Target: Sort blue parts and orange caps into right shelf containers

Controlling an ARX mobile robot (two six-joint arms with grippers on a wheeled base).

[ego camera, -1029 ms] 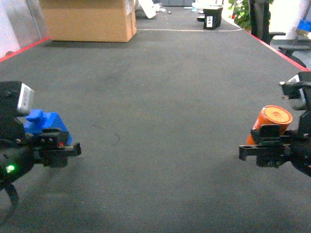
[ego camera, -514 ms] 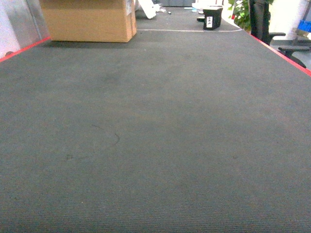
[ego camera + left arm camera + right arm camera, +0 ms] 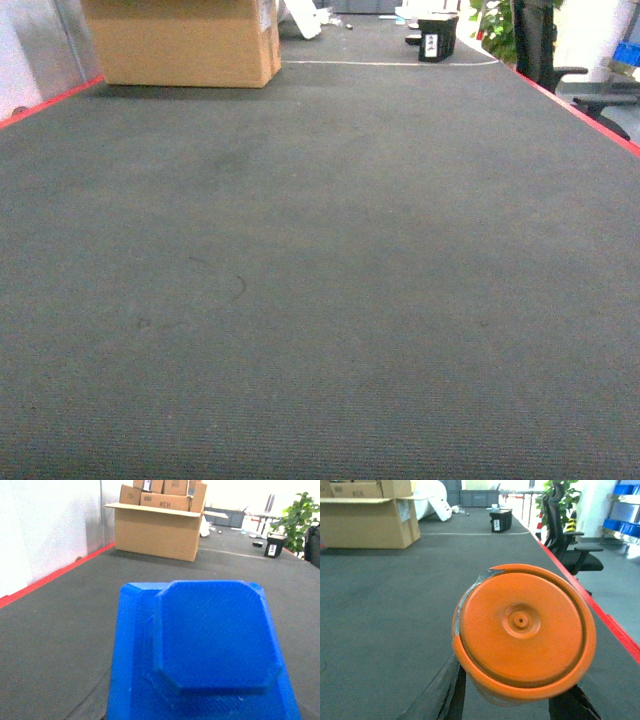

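Note:
A blue part [image 3: 210, 645], flat with a raised octagonal block, fills the lower left wrist view close to the camera. It hides my left gripper's fingers, and it hangs above the dark carpet. An orange cap [image 3: 522, 630] faces the right wrist camera, round with a small centre boss. My right gripper [image 3: 512, 700] is shut on it, with dark fingers [image 3: 451, 695] showing below on both sides. Neither gripper appears in the head view. Blue right shelf containers [image 3: 626, 489] show small at the far right.
Dark carpet floor [image 3: 320, 280] stretches ahead, edged by red lines [image 3: 590, 115]. A brown cardboard box [image 3: 180, 40] stands far left. A small black bin [image 3: 436, 38] and a plant [image 3: 560, 500] are at the far end, and an office chair [image 3: 572, 545] is on the right.
A second ago both grippers showed low in the head view, holding the blue part and the orange cap. Both have since left that view. The floor scene has barely changed.

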